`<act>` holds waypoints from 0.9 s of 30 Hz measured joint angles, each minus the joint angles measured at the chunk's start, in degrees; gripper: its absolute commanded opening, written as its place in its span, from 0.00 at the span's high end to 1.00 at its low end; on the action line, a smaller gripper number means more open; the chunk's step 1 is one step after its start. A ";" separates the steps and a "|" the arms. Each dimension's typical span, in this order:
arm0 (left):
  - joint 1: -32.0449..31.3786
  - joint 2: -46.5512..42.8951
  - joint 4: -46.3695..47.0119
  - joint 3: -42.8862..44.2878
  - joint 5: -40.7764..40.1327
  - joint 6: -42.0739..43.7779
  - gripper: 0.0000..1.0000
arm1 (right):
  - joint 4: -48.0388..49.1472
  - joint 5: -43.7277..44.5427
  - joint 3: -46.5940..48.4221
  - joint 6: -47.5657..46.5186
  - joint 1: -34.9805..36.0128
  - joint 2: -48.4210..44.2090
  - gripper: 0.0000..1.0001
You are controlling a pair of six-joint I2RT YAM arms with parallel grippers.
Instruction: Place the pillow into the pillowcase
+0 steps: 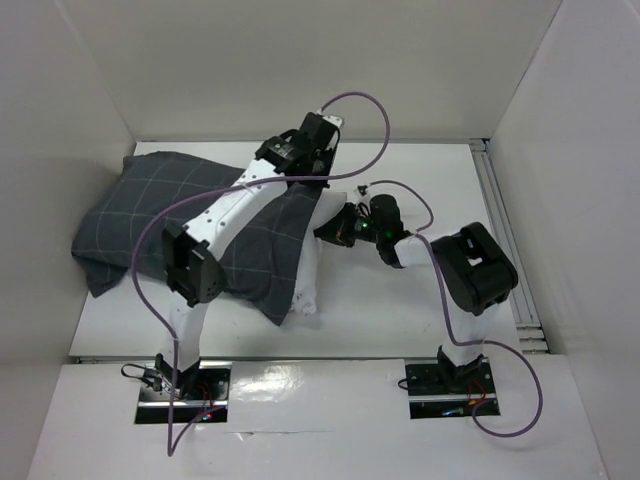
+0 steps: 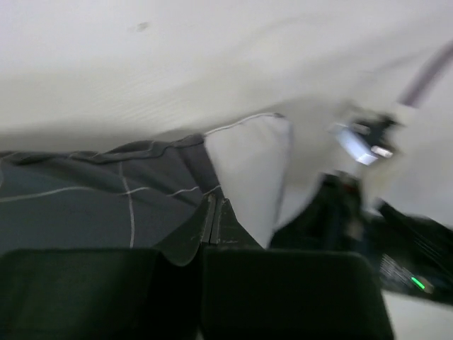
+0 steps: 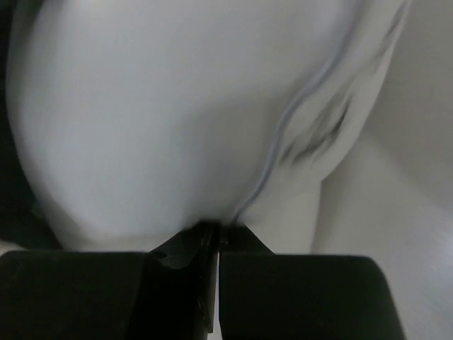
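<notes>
Pillow point(image 1: 310, 278) — mostly hidden inside pillowcase point(image 1: 140, 215) | only white end shows

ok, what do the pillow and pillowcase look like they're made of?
Pillowcase: looks like thin woven cloth, matte dark grey with fine pale grid lines; it drapes and wrinkles. Pillow: plain white matte fabric, plump and rounded, with a piped seam in the right wrist view; the filling is hidden.

Robotics lab cell: white panels point(image 1: 300, 60) around a white table point(image 1: 400, 170), cabled left arm point(image 1: 235, 205) and right arm point(image 1: 470, 270) at its edge.
</notes>
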 measured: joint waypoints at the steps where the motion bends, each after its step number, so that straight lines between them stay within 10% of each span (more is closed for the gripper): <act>1: -0.44 -2.29 0.55 -0.74 2.47 -0.55 1.00 | -1.11 0.15 -0.22 -0.09 0.04 -1.44 1.00; 10: -9.75 -22.69 11.56 -11.72 10.99 -10.93 1.00 | -10.25 9.92 -1.55 -5.51 1.49 -24.65 1.00; 27: -11.54 -21.09 18.56 -17.07 7.56 -18.01 1.00 | 3.39 13.29 -3.34 0.57 4.81 -7.15 1.00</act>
